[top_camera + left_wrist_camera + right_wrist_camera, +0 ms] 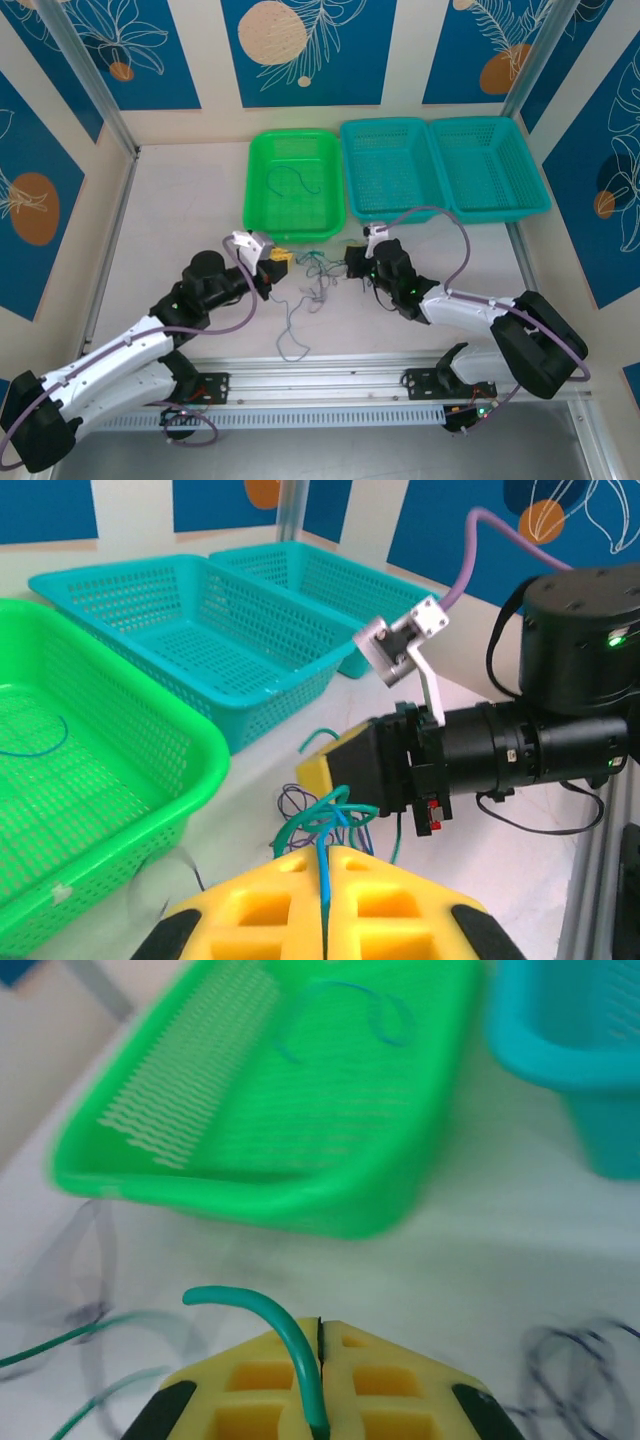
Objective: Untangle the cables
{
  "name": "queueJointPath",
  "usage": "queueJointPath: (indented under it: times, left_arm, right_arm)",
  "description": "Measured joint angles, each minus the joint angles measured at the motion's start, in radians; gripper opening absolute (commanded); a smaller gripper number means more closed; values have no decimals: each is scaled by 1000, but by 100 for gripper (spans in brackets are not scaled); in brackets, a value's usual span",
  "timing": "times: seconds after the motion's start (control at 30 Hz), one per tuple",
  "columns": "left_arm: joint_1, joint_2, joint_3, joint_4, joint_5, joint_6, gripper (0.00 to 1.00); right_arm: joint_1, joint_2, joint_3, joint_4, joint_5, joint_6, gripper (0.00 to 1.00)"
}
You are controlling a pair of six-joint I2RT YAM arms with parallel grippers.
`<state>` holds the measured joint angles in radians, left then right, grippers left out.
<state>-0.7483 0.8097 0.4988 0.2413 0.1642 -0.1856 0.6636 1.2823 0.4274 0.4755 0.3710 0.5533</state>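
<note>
Right now my left gripper (281, 261) and my right gripper (352, 262) face each other over the table (180, 210), with the cables (318, 278) bunched between them. My left fingers (290, 875) are pressed together on a blue strand (323, 865) that rises out of the seam between them. My right fingers (390, 1380) pinch a green strand (270, 1315) that curls up and over to the left.

Just behind the clump sits the green basket (256, 180), its near rim close to my left fingertips. A loose blue wire (290, 180) lies on its floor, well apart from the tangle. Two teal baskets (440, 205) stand side by side to its right, the nearer one just behind my right gripper. A purple hose (445, 218) arches over my right wrist. One thin trailing strand (290, 335) runs from the clump toward the aluminium rail (330, 375) at the near edge.

From my left wrist, my own yellow fingers cover the lower part of the tangle, and my right arm's black body blocks the table beyond it. Whether my left pinch also catches the green loops beside the blue strand, I cannot tell. The right wrist view is blurred, so the dark wires low on the right and the faint ones on the left are only smears. From above, the strands are too thin to tell which crosses which.
</note>
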Motion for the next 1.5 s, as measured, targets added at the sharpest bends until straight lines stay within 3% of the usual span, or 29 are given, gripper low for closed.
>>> queueJointPath:
  times: [0.23,0.47,0.6,1.07,1.3,1.5]
  left_arm:
    - [1,-24,3,11,-46,-8,0]
    - [14,-19,11,-1,-95,-26,0]
    - [29,52,114,-54,-107,-22,0]
    - [183,455,1029,-201,-146,123,0]
    - [237,768,1513,-260,-92,155,0]
    - [264,1049,1992,-404,-64,175,0]
  right_arm:
    - [-102,-80,-31,-265,80,138,0]
    - [-211,-337,-81,-438,93,272,0]
    - [-233,-435,-89,-517,74,288,0]
    - [-249,-502,-112,-621,2,315,0]
    - [-258,-494,-112,-620,-23,315,0]
    - [-267,-472,-112,-620,-39,314,0]
